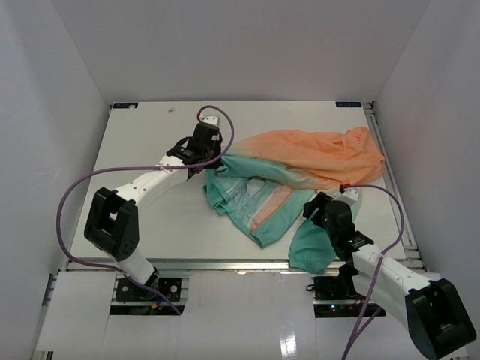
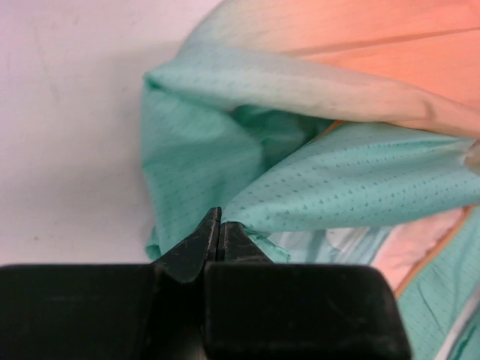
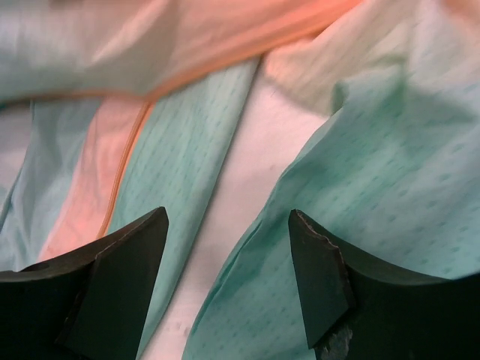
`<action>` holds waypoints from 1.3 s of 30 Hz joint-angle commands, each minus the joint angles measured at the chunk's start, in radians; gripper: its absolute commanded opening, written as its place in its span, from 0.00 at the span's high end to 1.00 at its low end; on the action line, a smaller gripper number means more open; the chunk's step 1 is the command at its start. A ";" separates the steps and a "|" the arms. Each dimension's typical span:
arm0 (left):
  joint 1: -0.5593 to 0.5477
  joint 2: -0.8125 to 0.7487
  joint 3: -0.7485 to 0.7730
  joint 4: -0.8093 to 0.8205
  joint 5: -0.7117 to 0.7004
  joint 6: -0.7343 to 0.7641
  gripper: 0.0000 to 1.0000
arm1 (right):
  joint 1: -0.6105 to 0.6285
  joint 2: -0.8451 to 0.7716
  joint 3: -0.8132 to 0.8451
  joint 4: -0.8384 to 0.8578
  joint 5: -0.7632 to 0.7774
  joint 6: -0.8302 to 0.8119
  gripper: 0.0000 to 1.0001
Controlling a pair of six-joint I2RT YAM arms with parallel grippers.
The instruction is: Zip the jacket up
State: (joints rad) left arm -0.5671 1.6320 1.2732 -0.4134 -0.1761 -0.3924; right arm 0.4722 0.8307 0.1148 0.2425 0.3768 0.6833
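The jacket (image 1: 300, 169) lies crumpled on the right half of the table, orange at the back and teal at the front. My left gripper (image 1: 208, 157) is at its back left teal edge. In the left wrist view the gripper (image 2: 220, 219) is shut, with a taut fold of teal jacket (image 2: 337, 180) running from its tips. My right gripper (image 1: 318, 207) is open over a teal sleeve at the front right. In the right wrist view the gripper (image 3: 229, 225) hovers above teal fabric (image 3: 375, 187) and a bare strip of table. An orange zipper seam (image 3: 124, 172) runs at the left.
The white table (image 1: 150, 127) is ringed by white walls. A purple cable (image 1: 75, 195) loops out from the left arm. The teal sleeve (image 1: 311, 247) reaches the table's front edge.
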 commanded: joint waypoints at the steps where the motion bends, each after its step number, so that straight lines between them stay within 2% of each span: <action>1: 0.039 -0.053 -0.100 0.008 -0.028 -0.093 1.00 | -0.197 0.046 0.078 0.052 -0.095 -0.063 0.29; 6: 0.052 -0.070 -0.197 0.069 -0.033 -0.121 1.00 | -0.361 0.158 0.162 0.053 -0.150 -0.102 0.29; 12: 0.052 -0.143 -0.302 0.155 0.016 -0.144 1.00 | -0.520 0.403 0.280 0.107 -0.331 -0.109 0.30; 16: 0.043 -0.218 -0.400 0.226 0.107 -0.144 1.00 | -0.544 0.558 0.404 0.145 -0.418 -0.102 0.30; 19: -0.006 -0.303 -0.474 0.286 0.187 -0.147 1.00 | -0.543 0.685 0.505 0.142 -0.439 -0.108 0.38; 23: -0.079 -0.371 -0.478 0.308 0.290 -0.164 1.00 | -0.531 0.838 0.796 0.013 -0.487 -0.171 0.47; 29: -0.122 -0.416 -0.495 0.450 0.529 -0.237 1.00 | -0.491 1.061 1.209 -0.171 -0.549 -0.302 0.45; 33: -0.121 -0.343 -0.475 0.526 0.662 -0.275 1.00 | -0.489 1.116 1.330 -0.271 -0.576 -0.358 0.41; 36: -0.119 -0.288 -0.411 0.493 0.684 -0.266 1.00 | -0.479 1.059 1.299 -0.337 -0.542 -0.346 0.38; 37: -0.097 -0.271 -0.383 0.459 0.651 -0.262 1.00 | -0.475 1.042 1.259 -0.351 -0.506 -0.341 0.37; 39: -0.041 -0.248 -0.373 0.454 0.673 -0.300 1.00 | -0.474 0.962 1.184 -0.348 -0.482 -0.318 0.34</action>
State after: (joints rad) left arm -0.6805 1.3590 0.8296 0.0422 0.4285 -0.6468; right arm -0.0053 1.9138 1.3887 -0.0021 -0.1514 0.3693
